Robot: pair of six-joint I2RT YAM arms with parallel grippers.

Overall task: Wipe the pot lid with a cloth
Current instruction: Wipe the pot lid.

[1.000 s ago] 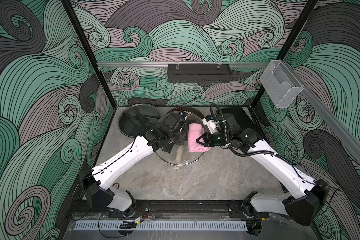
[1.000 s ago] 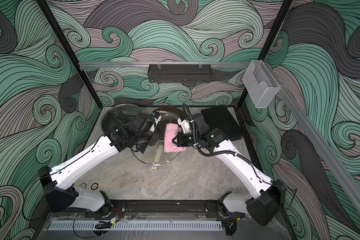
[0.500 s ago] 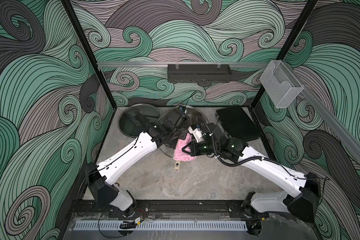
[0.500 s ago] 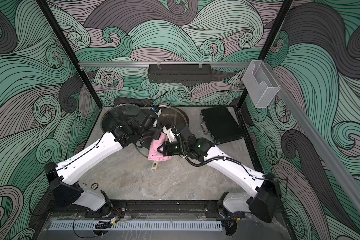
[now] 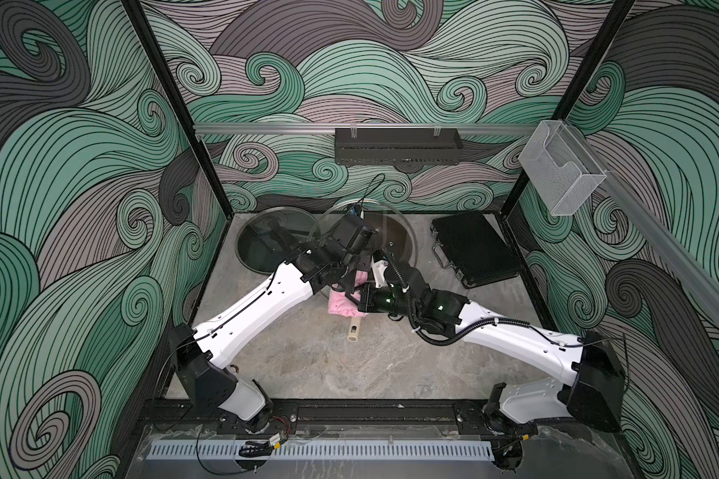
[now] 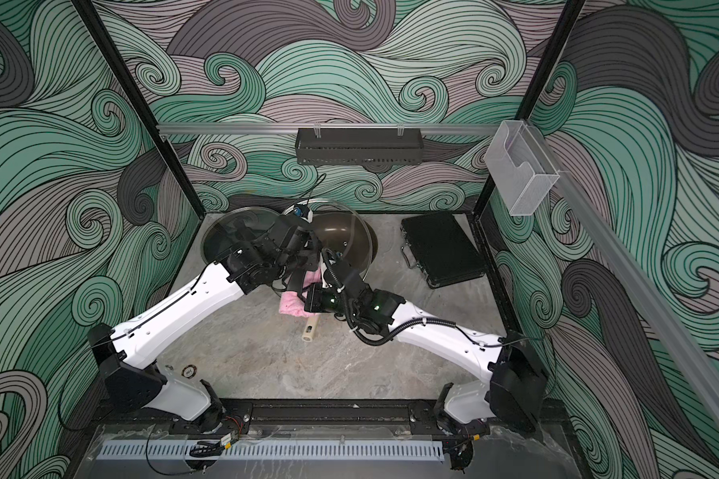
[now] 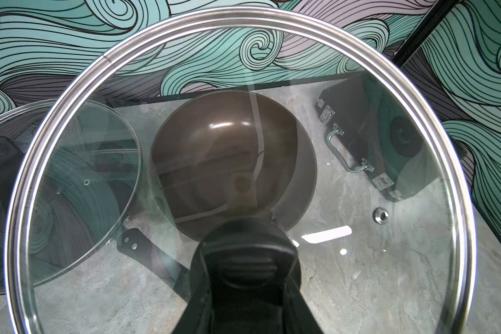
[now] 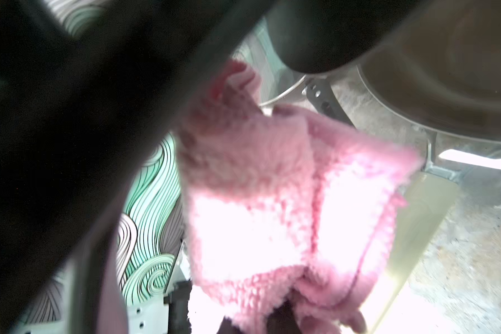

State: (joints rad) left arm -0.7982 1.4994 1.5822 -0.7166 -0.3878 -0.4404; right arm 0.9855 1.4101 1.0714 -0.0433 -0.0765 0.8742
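We see the left gripper (image 7: pixel 248 277) clamped shut on the black knob (image 7: pixel 243 235) of the glass pot lid (image 7: pixel 344 196). It holds the lid up at a steep tilt, so the left wrist view looks straight through the pane inside its steel rim. Beyond the lid from this gripper, a brown pan (image 7: pixel 232 162) sits on the grey worktop (image 5: pixel 349 373). A second glass lid (image 7: pixel 70 188) lies flat to one side of the pan, and a black case (image 7: pixel 356 124) with a metal handle and latches lies to the other. The right gripper (image 5: pixel 354 299) is closed on the pink cloth (image 5: pixel 340 305), whose fluffy terry bunches out ahead of its jaws. In both top views the cloth (image 6: pixel 292 305) hangs just in front of this gripper, tucked beneath the left arm's wrist and close to the lid's near edge. The right wrist view is blurred. It shows the cloth (image 8: pixel 272 202) close to the lid's rim, but we cannot tell whether the two touch. The pan's cream handle (image 5: pixel 353 331) lies on the worktop just beside the right gripper, its end poking out past the cloth. The two grippers are near each other.
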